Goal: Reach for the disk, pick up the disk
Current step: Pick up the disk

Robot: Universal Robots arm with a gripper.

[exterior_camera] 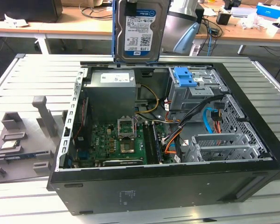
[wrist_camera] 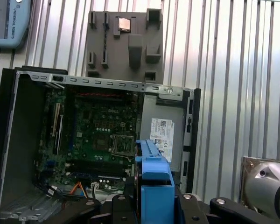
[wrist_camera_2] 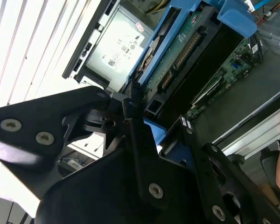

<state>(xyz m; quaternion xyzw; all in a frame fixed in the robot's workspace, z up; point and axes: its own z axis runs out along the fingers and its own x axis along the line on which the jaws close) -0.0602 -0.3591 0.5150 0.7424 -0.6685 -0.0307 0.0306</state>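
Disk (exterior_camera: 140,30): upright, held above the open computer case (exterior_camera: 177,184), label facing the exterior view, blue bracket along its edges
Gripper (wrist_camera: 154,205): clamped on the disk's broad faces in both wrist views
Case: on the slatted tabletop (exterior_camera: 32,79), power supply (exterior_camera: 109,93) under the disk

In the exterior view the arm (exterior_camera: 181,25) stands at the far side, and its silver and blue-grey links go up out of the top edge. One round silver joint (wrist_camera: 266,186) of the arm is seen in the first wrist view, just beside the gripper (wrist_camera: 154,198). The gripper is black, made of linkage plates with bolts, and it points downward. In the second wrist view its fingers (wrist_camera_2: 133,116) are closed from two sides on the blue-edged disk (exterior_camera: 141,28), which hangs upright in the air.
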